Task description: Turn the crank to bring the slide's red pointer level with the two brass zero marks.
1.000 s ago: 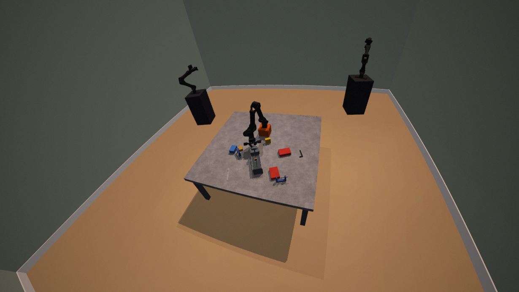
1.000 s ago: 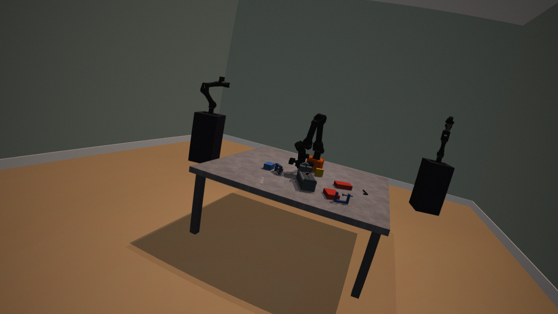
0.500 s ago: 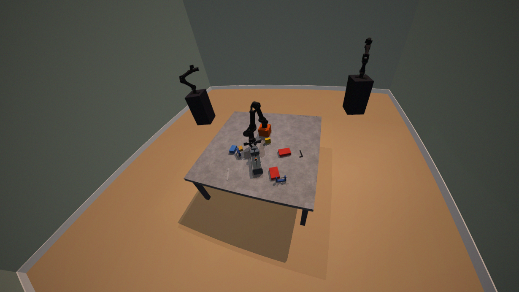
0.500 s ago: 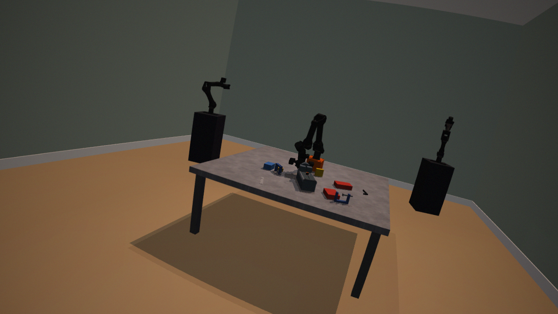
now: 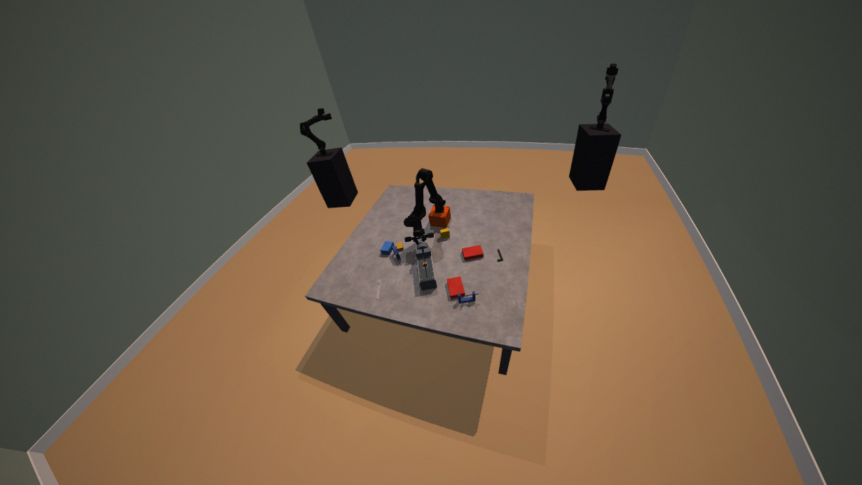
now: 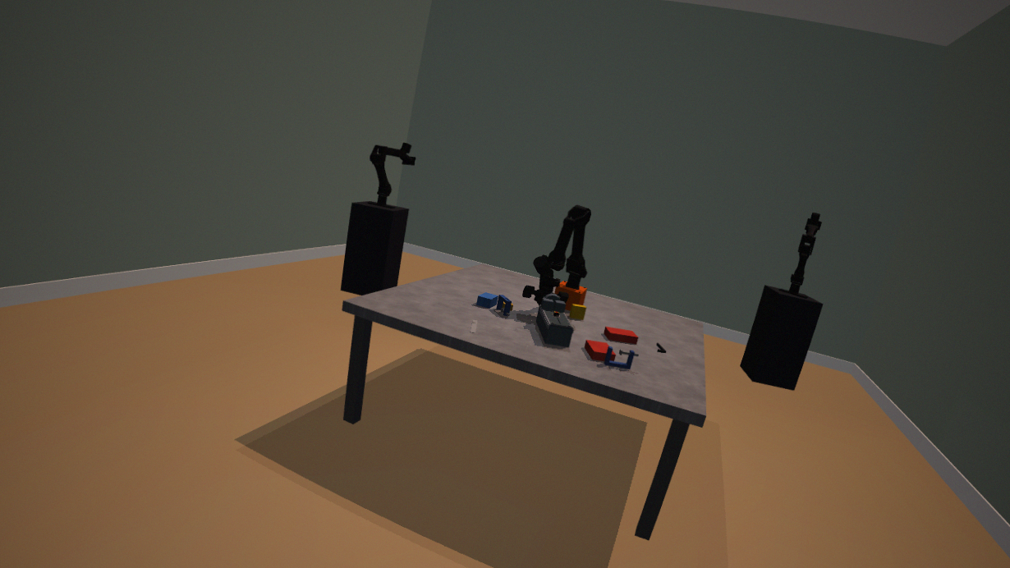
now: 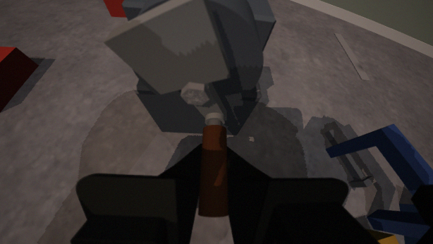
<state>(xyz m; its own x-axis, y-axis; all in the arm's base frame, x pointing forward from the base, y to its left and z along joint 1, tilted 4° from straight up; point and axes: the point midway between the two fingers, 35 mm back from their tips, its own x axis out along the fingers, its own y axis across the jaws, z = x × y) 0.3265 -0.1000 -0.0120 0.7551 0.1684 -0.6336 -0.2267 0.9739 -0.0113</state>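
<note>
Both fingertips of the claw (image 5: 420, 242) (image 7: 214, 176) are closed on the handle (image 7: 214, 171), its long axis running from between them toward the machine (image 5: 425, 268) (image 6: 554, 326) (image 7: 197, 113), which points at the counter's (image 5: 355, 241) (image 6: 438, 289) near edge; turning must follow the crank's arc.

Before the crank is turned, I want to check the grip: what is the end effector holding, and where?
The handle, gripped around the sides of its brown shaft.
</note>
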